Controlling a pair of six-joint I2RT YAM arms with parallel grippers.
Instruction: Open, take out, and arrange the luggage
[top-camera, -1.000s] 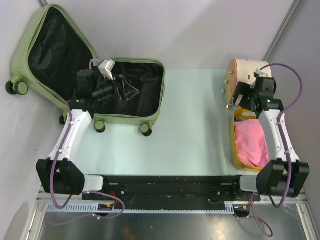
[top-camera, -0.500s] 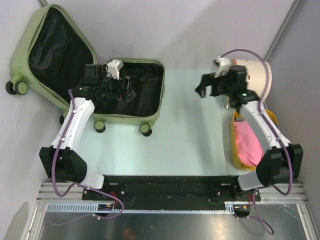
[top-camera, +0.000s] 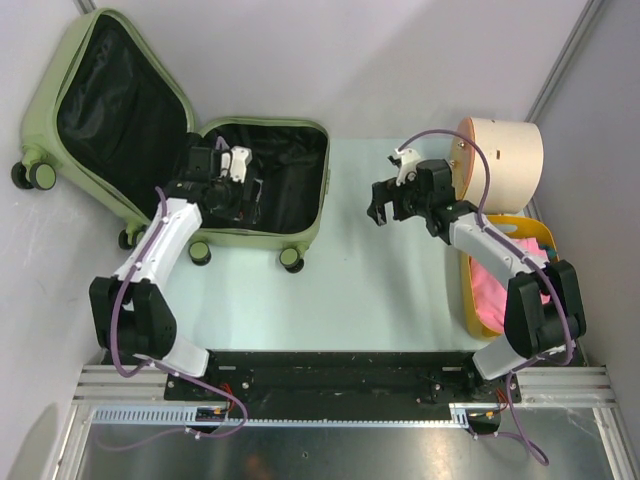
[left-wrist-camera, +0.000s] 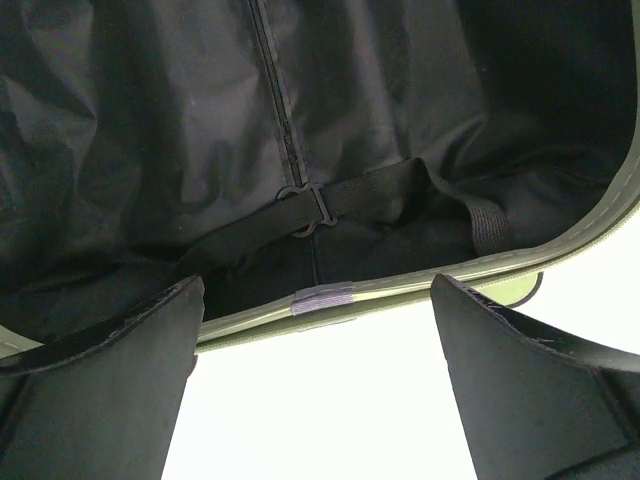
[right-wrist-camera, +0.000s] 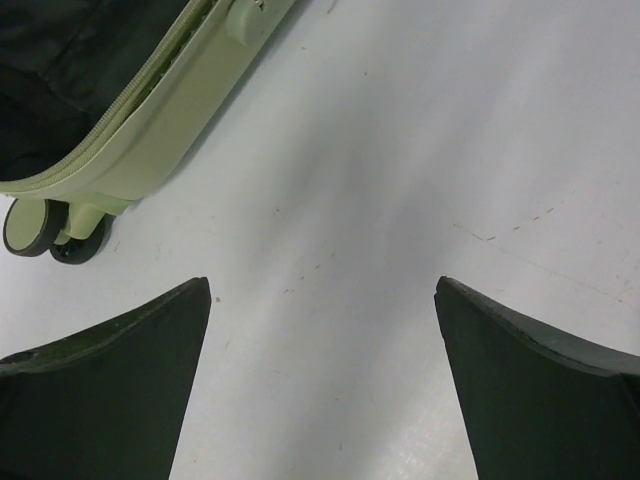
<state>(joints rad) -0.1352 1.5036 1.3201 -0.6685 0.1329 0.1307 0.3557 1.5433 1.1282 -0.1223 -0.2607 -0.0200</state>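
Note:
The sage-green suitcase lies open at the table's back left. Its lid stands tilted back toward the wall, and the black lining shows in both halves. My left gripper hangs open and empty above the lower half. In the left wrist view it faces the shell's rim, with a black strap and buckle on the lining beyond. My right gripper is open and empty over bare table, right of the suitcase. The right wrist view shows the suitcase corner and a wheel at upper left.
A cream cylindrical drum lies on its side at the back right. A yellow basket holding pink cloth stands in front of it, by the right arm. Walls close in behind and on the left.
My right arm has swung from the drum and basket leftward to the middle of the table. My left gripper has shifted lower and nearer over the suitcase.

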